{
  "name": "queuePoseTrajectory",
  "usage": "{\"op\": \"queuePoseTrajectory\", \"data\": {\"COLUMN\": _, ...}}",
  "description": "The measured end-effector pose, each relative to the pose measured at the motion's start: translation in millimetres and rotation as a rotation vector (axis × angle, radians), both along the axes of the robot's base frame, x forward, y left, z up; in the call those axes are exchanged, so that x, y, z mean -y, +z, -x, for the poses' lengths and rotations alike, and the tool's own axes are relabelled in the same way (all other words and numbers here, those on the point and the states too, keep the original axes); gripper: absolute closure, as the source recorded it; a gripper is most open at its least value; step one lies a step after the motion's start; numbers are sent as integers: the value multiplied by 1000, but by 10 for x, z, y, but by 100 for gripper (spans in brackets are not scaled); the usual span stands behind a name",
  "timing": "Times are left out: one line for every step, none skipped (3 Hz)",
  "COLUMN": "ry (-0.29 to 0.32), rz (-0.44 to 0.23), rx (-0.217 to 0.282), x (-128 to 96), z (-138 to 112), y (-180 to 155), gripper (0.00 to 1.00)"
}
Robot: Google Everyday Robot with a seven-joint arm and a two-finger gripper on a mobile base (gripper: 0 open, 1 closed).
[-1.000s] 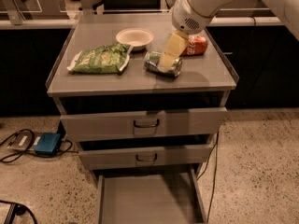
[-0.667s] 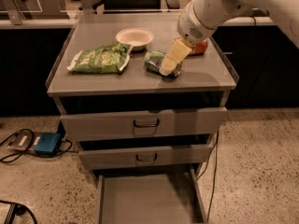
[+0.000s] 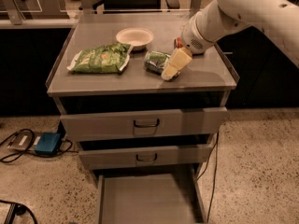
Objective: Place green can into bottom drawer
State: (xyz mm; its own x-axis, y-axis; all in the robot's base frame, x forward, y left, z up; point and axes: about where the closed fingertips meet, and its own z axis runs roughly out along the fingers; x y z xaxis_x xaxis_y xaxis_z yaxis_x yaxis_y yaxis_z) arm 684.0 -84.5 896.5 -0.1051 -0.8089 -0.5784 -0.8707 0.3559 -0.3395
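Note:
The green can (image 3: 155, 61) lies on its side on the cabinet top (image 3: 93, 80), near the front, right of centre. My gripper (image 3: 172, 67) hangs from the white arm (image 3: 233, 10) and is down at the can's right end, touching or nearly touching it. The bottom drawer (image 3: 147, 199) is pulled out at the foot of the cabinet, showing a bare grey floor. The two upper drawers (image 3: 145, 123) are pushed in.
A green chip bag (image 3: 100, 58) lies on the left of the top. A white bowl (image 3: 135, 36) sits at the back. A red can (image 3: 178, 42) peeks out behind the arm. A blue box (image 3: 46, 143) and cables lie on the floor at left.
The arm has swung to the right and the gripper has lowered slightly toward the front edge, staying at the can's right end. The can has barely moved.

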Motion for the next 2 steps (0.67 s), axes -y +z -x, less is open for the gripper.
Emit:
{"op": "queuePoseTrajectory", "data": {"ry": -24, "rz": -10, "rx": -34, "x": 1, "z": -153, "y": -251, "gripper": 0}}
{"op": "queuePoseTrajectory", "data": {"ry": -37, "rz": -23, "rx": -92, "x": -112, "z": -307, "y": -577, "gripper": 0}}
